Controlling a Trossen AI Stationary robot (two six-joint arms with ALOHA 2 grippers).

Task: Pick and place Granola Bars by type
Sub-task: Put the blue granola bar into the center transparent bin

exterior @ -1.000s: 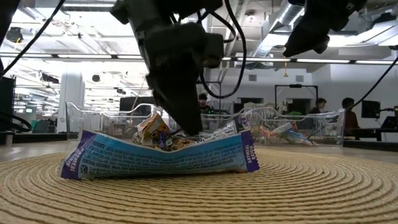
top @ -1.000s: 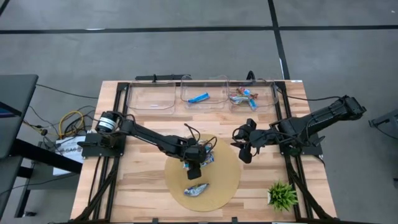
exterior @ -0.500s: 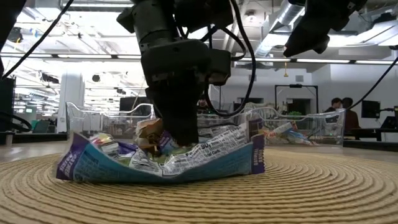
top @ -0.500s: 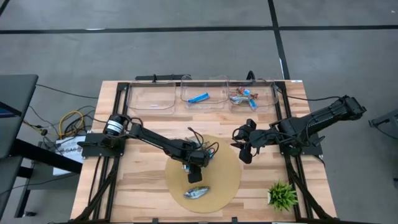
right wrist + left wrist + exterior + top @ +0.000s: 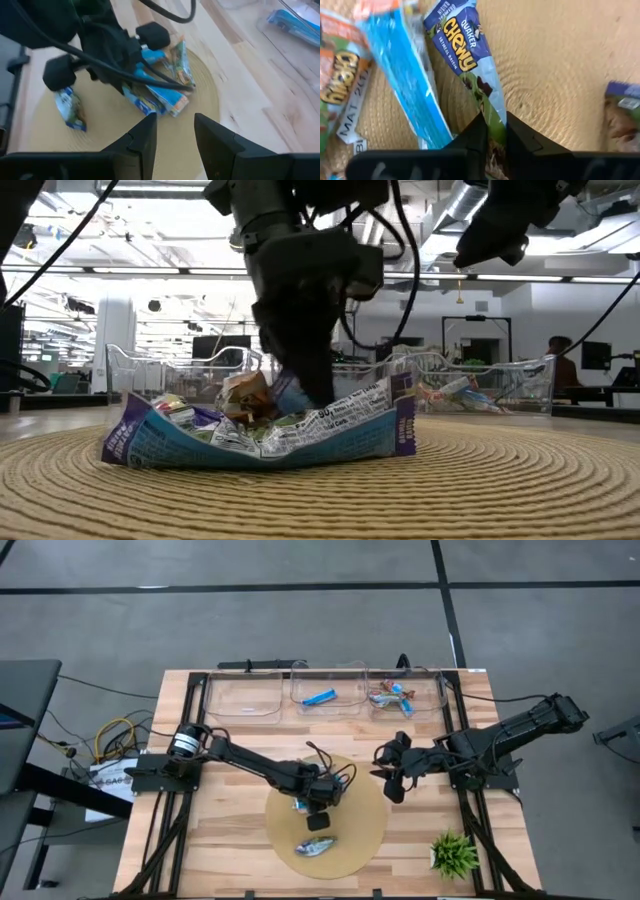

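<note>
Several bars are lying bunched on the round mat, and the left pincer is sitting right down among them. Its fingers are clamped together on the tail of a purple-and-blue Chewy bar, with a bright blue bar pressing alongside and an orange one beyond that. One more bar is lying apart, nearer the mat's front edge.

From table height, the left pincer is looking planted in the heap behind a crumpled blue wrapper. The grip seems to be only on the wrapper's end, so a slow, straight lift looks wise, letting the neighbours slide off rather than ride up with it.

Over at the back of the worktop, three clear bins are waiting; the middle one is holding a blue bar, the right one a mixed few.

Meanwhile the right pincer is hovering beside the mat, fingers apart, holding nothing.
</note>
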